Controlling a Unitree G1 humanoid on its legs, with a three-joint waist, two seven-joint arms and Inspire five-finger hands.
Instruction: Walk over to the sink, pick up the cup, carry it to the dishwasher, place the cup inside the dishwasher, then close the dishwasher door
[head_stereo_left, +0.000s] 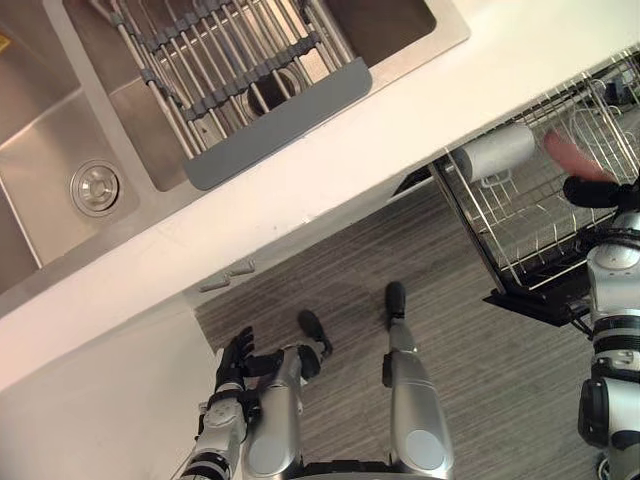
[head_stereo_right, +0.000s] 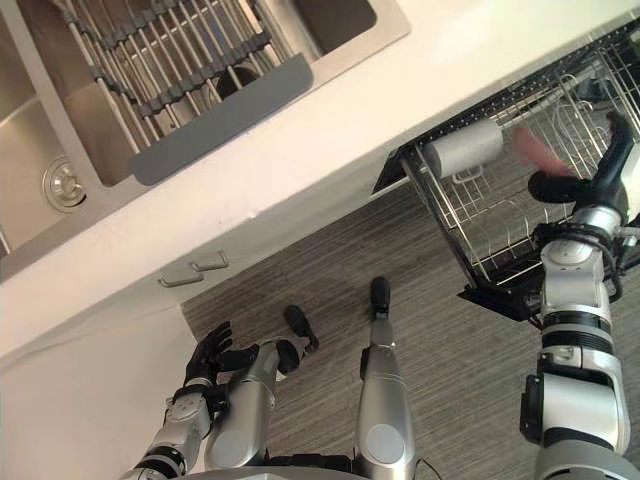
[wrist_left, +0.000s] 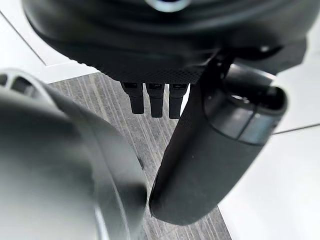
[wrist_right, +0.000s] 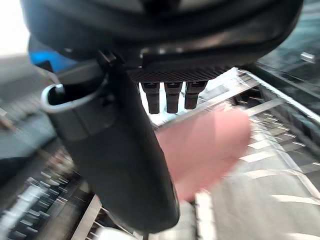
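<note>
**Right hand over the dishwasher rack, grey cup on its side in it**

Head views, looking down. At the right edge of the frame you see the right hand (head_stereo_right: 562, 186) above the pulled-out wire rack (head_stereo_left: 540, 240). In its wrist view the fingers (wrist_right: 172, 97) run straight and the thumb stands apart from them, so the hand is unclenched. A blurred pink shape (head_stereo_left: 575, 155) lies just beside the hand, on its upper-left side in the head views. In the wrist view it sits past the thumb and fingers. You cannot tell what it is, nor whether it touches the hand.

The grey cup (head_stereo_left: 497, 152) lies on its side at the upper-left corner of the rack, with its handle turned toward the lower edge of the frame. It is near the hand but apart from it.

The left hand (head_stereo_left: 236, 360) hangs at the lower left over the floor (head_stereo_left: 480, 350), beside a white cabinet (head_stereo_left: 100, 420). Its fingers are relaxed and it holds nothing.

The sink (head_stereo_left: 40, 130) fills the upper left, and a drying grid (head_stereo_left: 230, 60) lies across its right basin. The white table (head_stereo_left: 400, 130) runs diagonally between the sink and the rack.
</note>
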